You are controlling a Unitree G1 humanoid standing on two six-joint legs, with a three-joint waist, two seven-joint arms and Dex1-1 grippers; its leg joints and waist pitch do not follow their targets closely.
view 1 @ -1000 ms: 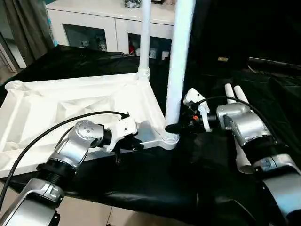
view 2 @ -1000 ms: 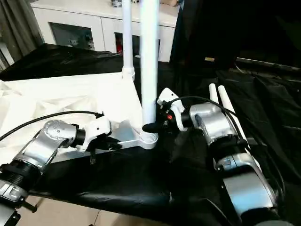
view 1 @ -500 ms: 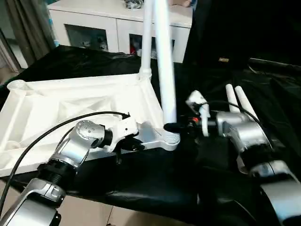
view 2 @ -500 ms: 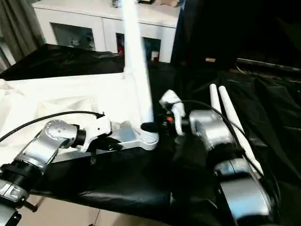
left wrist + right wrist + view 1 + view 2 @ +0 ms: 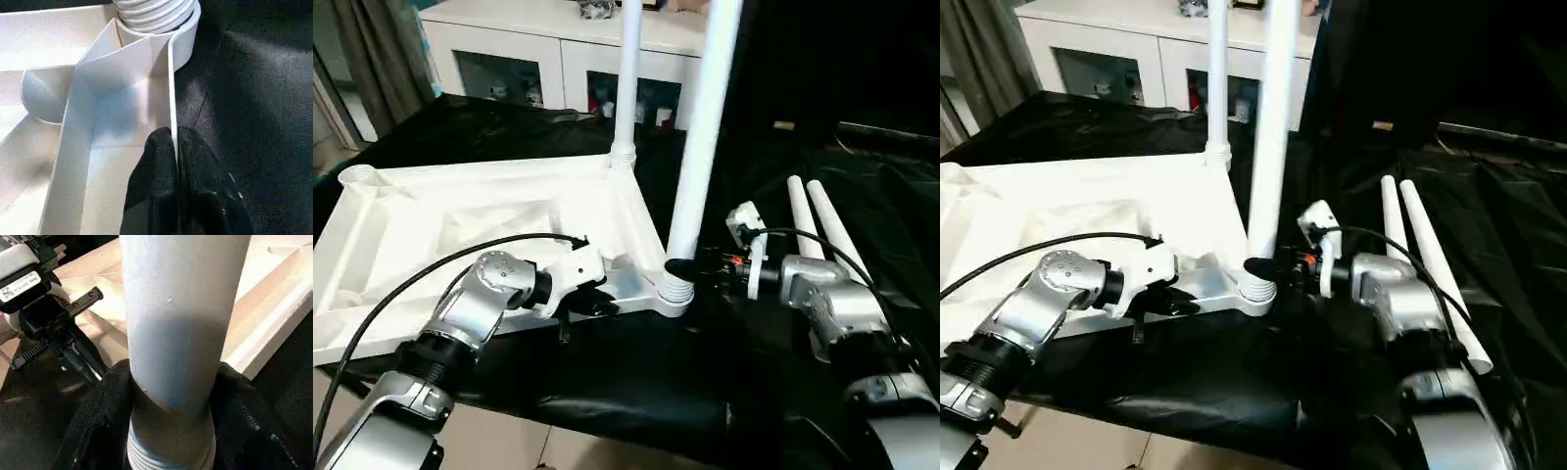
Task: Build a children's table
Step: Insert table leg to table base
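**Item: near-corner leg, mid-fit**

- Tabletop (image 5: 499, 211): white, ribbed underside up, lying on black-draped work table (image 5: 636, 362). Near rt corner socket (image 5: 674, 294) sits well back from table's front edge.
- Far leg (image 5: 627, 78): upright in far rt corner socket, looks seated.
- Near leg (image 5: 703, 137): threaded foot in the near socket, long axis not vertical; top leans to robot's rt, away from far leg.
- Spare legs (image 5: 818, 220): two, lying side by side on cloth, to the rt, close beside rt forearm.
- R gripper (image 5: 168, 382): fingers wrapped round near leg's base, one each side, just above thread, grasping it. Approaches level from robot's rt.
- L gripper (image 5: 175, 147): fingers clenched on tabletop's thin front rim wall, one inside, one outside, near the socket; judged to be pinning the top down.

**Key relation:** leg axis vs socket axis. Grip is at the bottom, so tilt is steered from the base; judged next need = bring top back toward robot's lft till parallel w/ far leg, then seat/twist. R arm is the working one; L only braces.

**Risk (judgement):** cross-threading if driven while tilted.
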